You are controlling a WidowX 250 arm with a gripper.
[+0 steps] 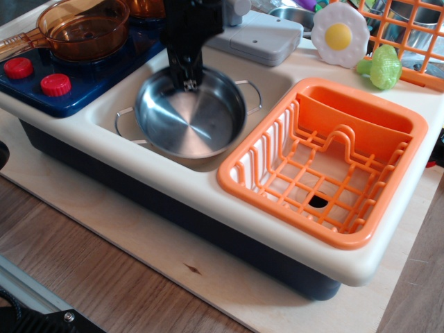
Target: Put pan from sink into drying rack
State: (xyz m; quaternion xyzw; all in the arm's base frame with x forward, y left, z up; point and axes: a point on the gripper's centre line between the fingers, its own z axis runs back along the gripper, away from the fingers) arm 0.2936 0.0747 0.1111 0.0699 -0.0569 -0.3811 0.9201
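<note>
wooden tabletop holds a toy kitchen with a cream-white sink (121, 111). the black gripper (188, 82) reaches down from above, fingers pinched together on the far rim of the shiny steel pan (191, 121), which hangs over the basin. just right sits the orange drying rack (322, 163), with nothing in it.

You're looking at a toy kitchen set on a wooden tabletop (104, 270): cream plastic sink (118, 111), blue stove (90, 76) with red knobs (55, 84), and a plastic fried egg (339, 34).
</note>
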